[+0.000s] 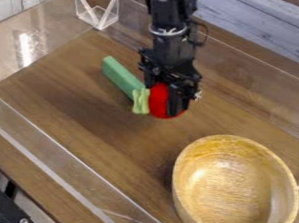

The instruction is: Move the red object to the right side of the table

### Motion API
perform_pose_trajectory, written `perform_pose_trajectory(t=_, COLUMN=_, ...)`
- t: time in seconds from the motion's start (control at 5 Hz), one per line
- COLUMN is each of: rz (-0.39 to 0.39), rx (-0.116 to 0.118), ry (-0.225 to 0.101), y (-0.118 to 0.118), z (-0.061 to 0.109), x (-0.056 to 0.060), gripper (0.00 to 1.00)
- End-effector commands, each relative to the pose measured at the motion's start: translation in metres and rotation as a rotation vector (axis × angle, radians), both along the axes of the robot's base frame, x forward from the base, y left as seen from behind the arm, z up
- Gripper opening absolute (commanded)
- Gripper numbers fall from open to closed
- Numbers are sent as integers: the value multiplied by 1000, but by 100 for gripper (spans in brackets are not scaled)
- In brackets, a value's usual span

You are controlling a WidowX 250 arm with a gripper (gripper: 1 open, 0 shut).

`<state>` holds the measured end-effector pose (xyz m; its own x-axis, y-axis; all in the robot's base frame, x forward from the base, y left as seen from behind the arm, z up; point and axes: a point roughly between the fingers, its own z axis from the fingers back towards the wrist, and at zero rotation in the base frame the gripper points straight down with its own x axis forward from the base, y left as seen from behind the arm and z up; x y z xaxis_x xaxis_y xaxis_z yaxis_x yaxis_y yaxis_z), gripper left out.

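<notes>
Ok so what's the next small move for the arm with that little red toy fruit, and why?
Probably keep hold of it and carry it on to the right. The black gripper sits low around the small round red toy fruit, right of the green rectangular block and short of the round wooden bowl, apparently still gripping it.

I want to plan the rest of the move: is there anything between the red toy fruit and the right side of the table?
The red toy fruit sits between the gripper jaws near the table's middle. The large wooden bowl fills the near right corner. Farther back, the right side looks bare, so that path seems free. The green block lies to the left, out of the way.
</notes>
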<state>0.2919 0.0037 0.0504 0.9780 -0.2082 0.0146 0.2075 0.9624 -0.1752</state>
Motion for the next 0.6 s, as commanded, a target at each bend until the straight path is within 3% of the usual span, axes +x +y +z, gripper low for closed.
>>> perform_pose_trajectory(t=0.0, rz=18, rx=16, ry=-37, y=5, z=14, x=12, gripper=0)
perform_pose_trajectory(t=0.4, rz=80, rx=64, ry=-61, y=-38, z=29, x=36, gripper=0)
